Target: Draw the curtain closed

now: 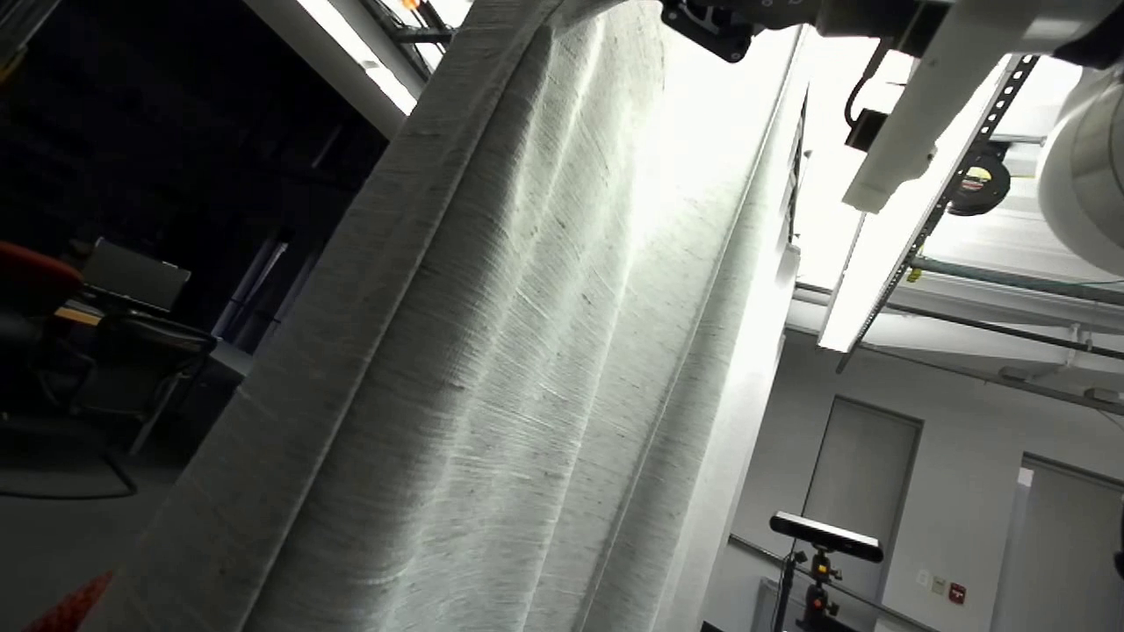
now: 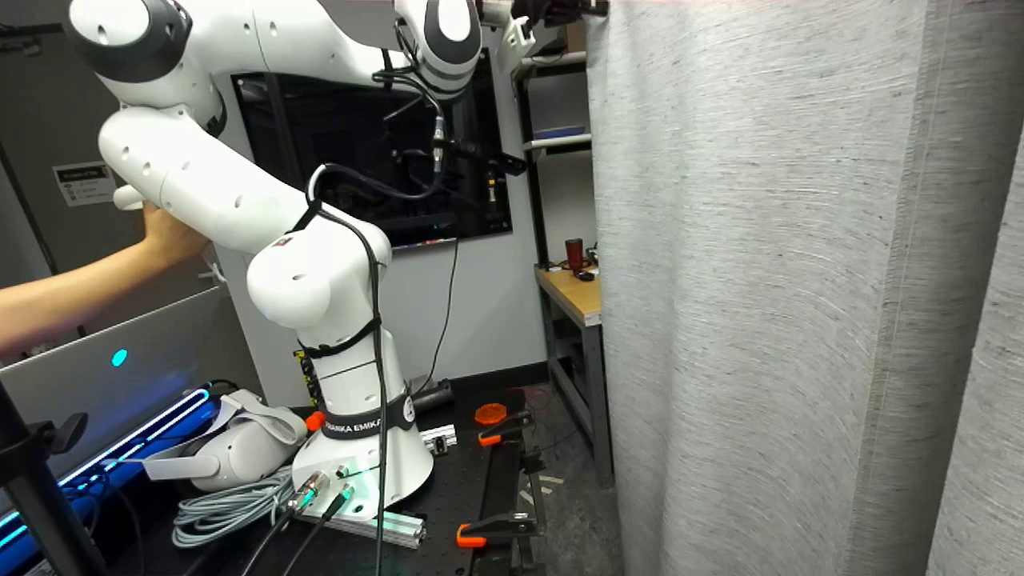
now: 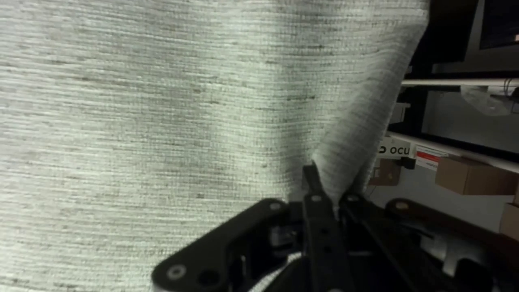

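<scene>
jaws grip a fold of the curtain (image 3: 162, 121), the gripper (image 3: 335, 192) right of centre at the bottom of the wrist view.

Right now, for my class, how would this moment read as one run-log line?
task: draw curtain closed | end effector: pinching curtain near edge | shelving visible beyond edge | full closure: cannot tell

curtain (image 2: 744, 280) was woven cloth, matt (slubby, slightly rough) | arm shell (image 2: 228, 188) looked like smooth plastic, faintly glossy | wall screen (image 2: 340, 128) was glossy, reflective | table top (image 2: 574, 296) looked like wood | box (image 3: 462, 176) looked like matt cardboard
</scene>
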### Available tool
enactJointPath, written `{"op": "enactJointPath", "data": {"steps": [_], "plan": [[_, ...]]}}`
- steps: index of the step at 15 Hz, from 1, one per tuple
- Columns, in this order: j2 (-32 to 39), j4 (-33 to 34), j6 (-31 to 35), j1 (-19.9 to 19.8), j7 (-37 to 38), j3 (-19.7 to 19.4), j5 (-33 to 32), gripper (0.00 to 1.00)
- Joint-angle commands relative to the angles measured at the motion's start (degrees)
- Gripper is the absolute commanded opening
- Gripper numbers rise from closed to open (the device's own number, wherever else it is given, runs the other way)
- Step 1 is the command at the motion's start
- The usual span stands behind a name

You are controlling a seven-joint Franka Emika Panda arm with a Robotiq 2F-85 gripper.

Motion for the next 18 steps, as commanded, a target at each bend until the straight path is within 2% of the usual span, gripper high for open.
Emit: {"op": "enactJointPath", "data": {"steps": [1,18], "plan": [[-2.9,-6.3,-3.6,1.4,2.9,5.0,-1.5,0.00],[-8.5,-7.7,-4.0,-2.9,2.9,9.9,-2.9,0.00]]}}
